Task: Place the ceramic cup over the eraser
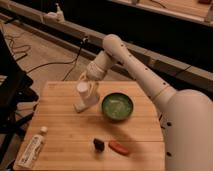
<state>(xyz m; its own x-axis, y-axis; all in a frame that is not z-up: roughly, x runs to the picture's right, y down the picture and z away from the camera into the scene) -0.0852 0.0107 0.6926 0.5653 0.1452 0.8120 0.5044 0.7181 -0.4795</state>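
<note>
Fingers (81, 78) of the gripper (84, 85) clench the ceramic cup (82, 90) left of centre, above the table (60, 125); the green bowl (117, 106) beside it shows only a pale sheen inside.

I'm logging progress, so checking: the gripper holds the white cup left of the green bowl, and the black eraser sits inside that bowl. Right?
Not quite. The camera view shows the eraser lying on the wooden table in front of the green bowl, beside an orange-red oblong thing, not inside it. The gripper does hold the ceramic cup left of the bowl.
</note>
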